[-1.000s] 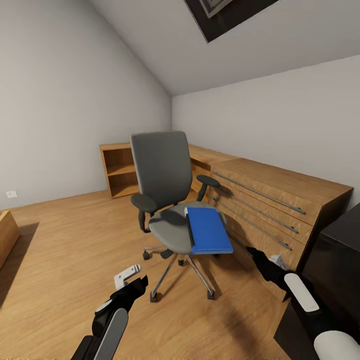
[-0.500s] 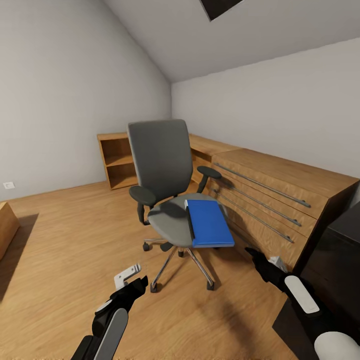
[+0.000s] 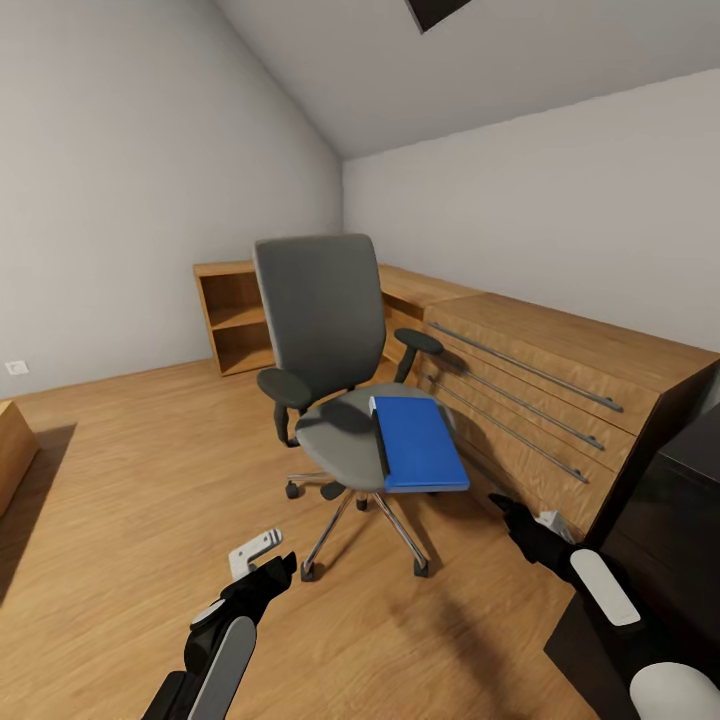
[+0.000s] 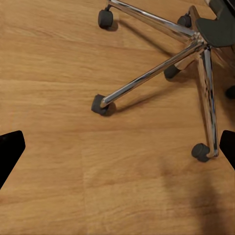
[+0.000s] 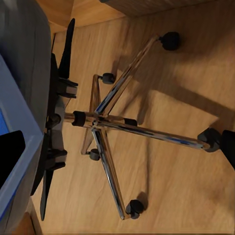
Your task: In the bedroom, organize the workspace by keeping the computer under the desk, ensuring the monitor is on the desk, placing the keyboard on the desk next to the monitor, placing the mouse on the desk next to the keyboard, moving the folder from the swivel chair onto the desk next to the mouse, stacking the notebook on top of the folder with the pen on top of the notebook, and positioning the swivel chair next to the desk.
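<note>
The folder (image 3: 420,444) lay flat on the right half of the swivel chair (image 3: 330,340) seat, its near right corner overhanging the seat edge. The chair stood on the wooden floor (image 3: 130,480), mid-room, back upright, chrome base (image 4: 161,68) and casters resting on the boards. Just right of the chair ran a long wooden cabinet (image 3: 560,390) with metal bar handles; beyond it, in the far corner, stood an open wooden shelf unit (image 3: 232,318). A glossy black unit (image 3: 680,520) was cut off at the near right edge, and a wooden item (image 3: 12,460) at the left edge was mostly out of frame.

The left gripper (image 3: 262,556) hung low, near-left of the chair base, fingers spread and empty. The right gripper (image 3: 520,522) hung near-right of the base, close to the cabinet front; its fingertips sat apart at the edges of the right wrist view, nothing between them.
</note>
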